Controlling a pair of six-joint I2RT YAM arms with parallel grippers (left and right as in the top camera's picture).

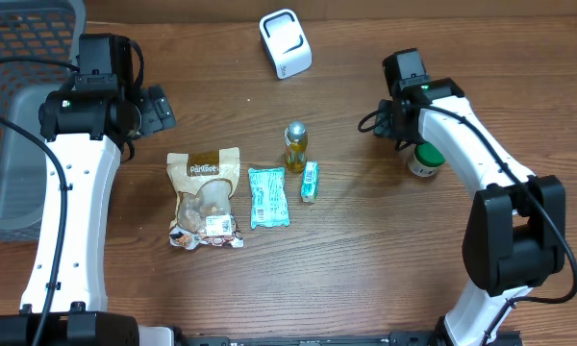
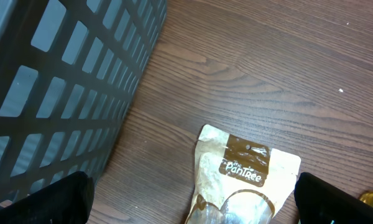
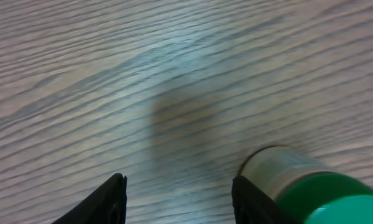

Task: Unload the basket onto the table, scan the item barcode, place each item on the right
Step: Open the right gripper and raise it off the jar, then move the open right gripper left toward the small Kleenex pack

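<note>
Your right gripper (image 3: 177, 190) stands half spread and empty, the green-lidded jar (image 3: 311, 193) just outside one finger. Your left gripper (image 1: 160, 108) gapes wide, empty too. Nothing is lifted toward the scanner (image 1: 286, 42), so the whole scan looks to be ahead of you.

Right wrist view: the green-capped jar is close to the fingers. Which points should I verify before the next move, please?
1. Green-capped jar inside the right end effector: not ok; it lies outside, beside one finger.
2. Right end effector empty: ok; it is open, with only bare table in the gap.
3. Jar upright: ok; the cap seems to face up.
4. Jar barcode visible: cannot tell.
5. White scanner unobstructed: ok; it stands alone at the far side.
6. Left end effector out of the way: ok; it is open above the snack pouch, away from the jar.
</note>
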